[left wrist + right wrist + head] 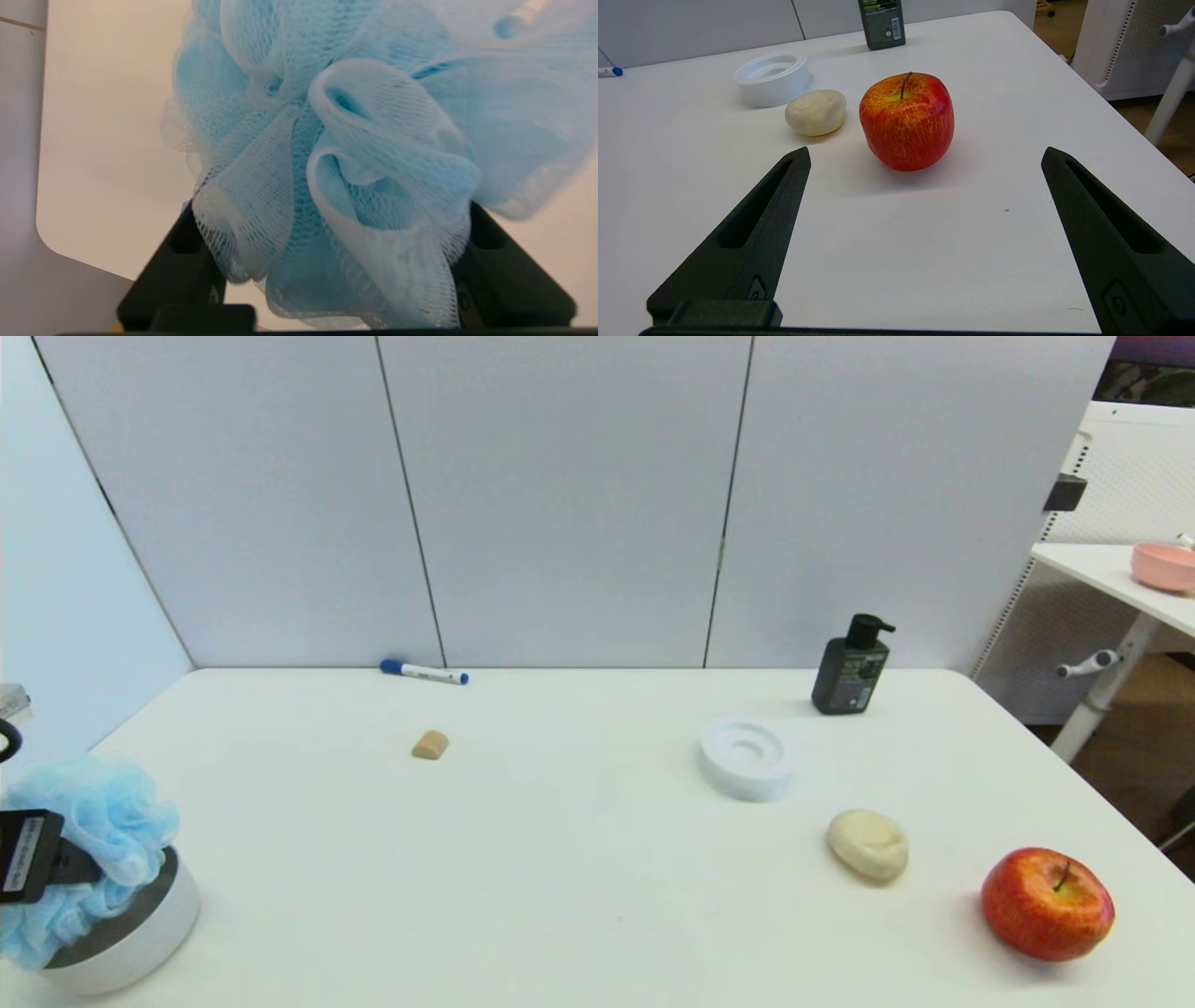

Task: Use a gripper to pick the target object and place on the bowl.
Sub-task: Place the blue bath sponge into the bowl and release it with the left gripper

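Observation:
The light blue mesh pouf rests on top of the white bowl at the table's near left corner, covering most of its inside. My left gripper reaches in from the left edge at the pouf's side. In the left wrist view the pouf fills the frame, and the left gripper has its dark fingers spread wide on either side of the pouf, open. My right gripper is open and empty, low over the table near the red apple.
A red apple, cream soap, white ring dish and black pump bottle stand on the right. A tan block and a marker lie farther back. A pink bowl sits on a side table.

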You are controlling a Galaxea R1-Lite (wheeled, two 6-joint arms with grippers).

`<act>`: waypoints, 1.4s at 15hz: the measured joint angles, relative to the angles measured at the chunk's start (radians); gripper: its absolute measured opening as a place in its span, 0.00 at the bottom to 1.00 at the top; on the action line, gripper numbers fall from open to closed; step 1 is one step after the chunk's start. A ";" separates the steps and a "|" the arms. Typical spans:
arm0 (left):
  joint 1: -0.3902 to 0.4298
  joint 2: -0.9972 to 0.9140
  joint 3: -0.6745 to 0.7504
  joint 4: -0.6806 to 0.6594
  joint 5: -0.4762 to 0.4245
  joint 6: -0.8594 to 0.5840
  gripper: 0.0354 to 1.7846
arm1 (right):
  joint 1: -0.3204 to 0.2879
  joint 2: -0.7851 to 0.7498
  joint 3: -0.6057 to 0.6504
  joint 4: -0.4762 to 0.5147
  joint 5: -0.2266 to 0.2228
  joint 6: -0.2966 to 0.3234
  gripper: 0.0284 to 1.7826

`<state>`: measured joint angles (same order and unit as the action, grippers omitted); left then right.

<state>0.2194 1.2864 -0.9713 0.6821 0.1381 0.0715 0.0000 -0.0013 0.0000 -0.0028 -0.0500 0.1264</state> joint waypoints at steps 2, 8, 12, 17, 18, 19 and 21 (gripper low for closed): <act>-0.001 -0.023 -0.009 0.000 0.000 -0.001 0.74 | 0.000 0.000 0.000 0.000 0.000 0.000 0.96; 0.000 -0.093 -0.066 0.000 -0.004 -0.011 0.86 | 0.000 0.000 0.000 0.000 0.000 0.000 0.96; -0.003 -0.144 -0.172 0.000 -0.006 -0.010 0.90 | 0.000 0.000 0.000 0.000 0.000 0.000 0.96; -0.169 -0.244 -0.341 -0.108 -0.005 -0.005 0.92 | 0.000 0.000 0.000 0.000 0.000 0.000 0.96; -0.212 -0.280 -0.344 -0.139 -0.006 -0.003 0.93 | 0.000 0.000 0.000 0.000 0.000 0.000 0.96; -0.242 -0.321 -0.334 -0.156 -0.007 0.004 0.93 | 0.000 0.000 0.000 0.000 0.000 0.000 0.96; -0.277 -0.428 -0.237 -0.173 -0.024 0.022 0.94 | 0.000 0.000 0.000 0.000 0.000 0.000 0.96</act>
<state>-0.0577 0.8581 -1.2085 0.5089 0.1145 0.0936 0.0000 -0.0013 0.0000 -0.0028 -0.0500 0.1268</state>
